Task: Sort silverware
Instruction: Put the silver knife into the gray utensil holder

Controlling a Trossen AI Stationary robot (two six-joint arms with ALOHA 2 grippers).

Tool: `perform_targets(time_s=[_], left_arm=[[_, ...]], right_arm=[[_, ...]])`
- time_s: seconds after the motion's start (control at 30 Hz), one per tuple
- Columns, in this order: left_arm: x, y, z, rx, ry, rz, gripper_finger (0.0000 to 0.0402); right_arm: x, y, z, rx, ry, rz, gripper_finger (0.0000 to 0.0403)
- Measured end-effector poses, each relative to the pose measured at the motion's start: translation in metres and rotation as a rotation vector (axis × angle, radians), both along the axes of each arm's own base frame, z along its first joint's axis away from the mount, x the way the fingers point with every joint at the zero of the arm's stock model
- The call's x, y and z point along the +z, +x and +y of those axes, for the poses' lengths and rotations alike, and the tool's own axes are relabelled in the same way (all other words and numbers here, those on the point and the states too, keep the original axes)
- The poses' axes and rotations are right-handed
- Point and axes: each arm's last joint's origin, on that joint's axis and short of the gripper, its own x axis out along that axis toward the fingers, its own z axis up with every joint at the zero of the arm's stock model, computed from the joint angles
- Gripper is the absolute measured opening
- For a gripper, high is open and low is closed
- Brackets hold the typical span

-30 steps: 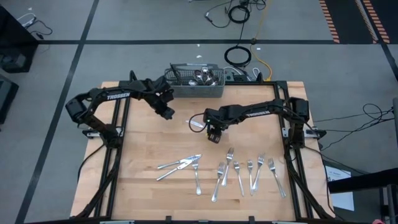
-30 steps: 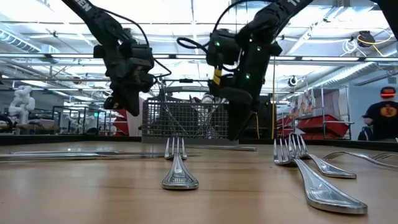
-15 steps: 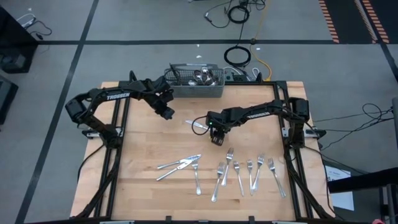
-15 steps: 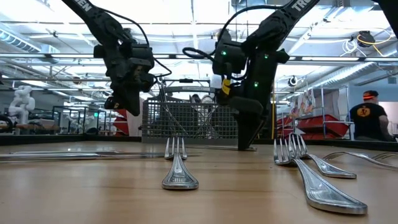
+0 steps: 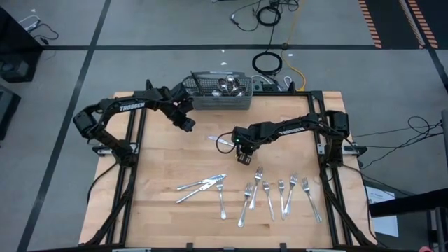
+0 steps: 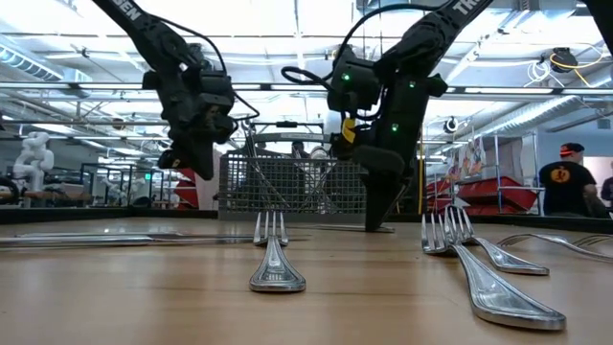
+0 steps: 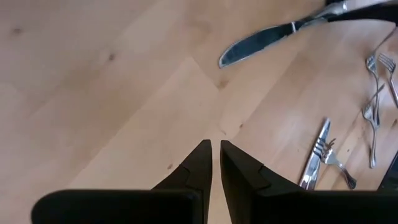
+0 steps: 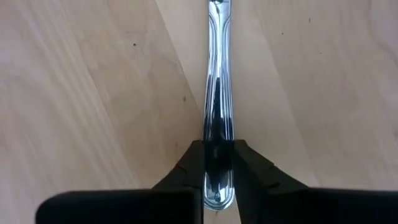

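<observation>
Between my right gripper's (image 8: 217,171) jaws sits the table knife's (image 8: 219,93) handle, clamped at its end. Its blade lies flat on the counter (image 5: 175,161). My left gripper (image 7: 215,163) hangs closed, empty.

A pale wooden table (image 5: 161,150) carried everything. A grey wire-mesh basket (image 5: 221,100) stood at its far edge, about midway along. One table knife (image 5: 222,141) lay near the middle. Towards the near edge, a small cluster of knives and forks (image 5: 204,187) lay left of centre, and a row of forks (image 5: 280,192) lay to its right.
</observation>
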Motion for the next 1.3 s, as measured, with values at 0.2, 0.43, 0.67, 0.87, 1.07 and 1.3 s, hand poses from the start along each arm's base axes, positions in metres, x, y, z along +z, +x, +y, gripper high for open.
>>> perform_targets(time_s=[0.2, 0.43, 0.67, 0.87, 1.07, 1.3], left_arm=[[-0.001, -0.012, 0.008, 0.036, -0.022, 0.030, 0.0041], [0.010, -0.028, 0.015, 0.088, -0.009, 0.016, 0.0041], [0.020, -0.035, 0.017, 0.098, 0.036, -0.023, 0.0041], [0.021, -0.036, 0.017, 0.097, 0.042, -0.024, 0.0041], [0.021, -0.036, 0.017, 0.096, 0.043, -0.022, 0.0041], [0.021, -0.036, 0.017, 0.085, 0.055, -0.019, 0.0041]], right_arm=[[0.022, 0.004, 0.000, -0.044, -0.007, -0.127, 0.0004], [0.036, 0.008, -0.001, -0.115, -0.029, -0.222, 0.0005], [0.057, 0.025, -0.009, -0.067, -0.043, -0.324, 0.0026], [0.044, 0.035, -0.021, -0.085, -0.057, -0.333, 0.0117], [0.019, 0.045, -0.018, -0.111, -0.062, -0.332, 0.0178], [-0.006, 0.053, -0.015, -0.173, -0.097, -0.322, 0.0182]])
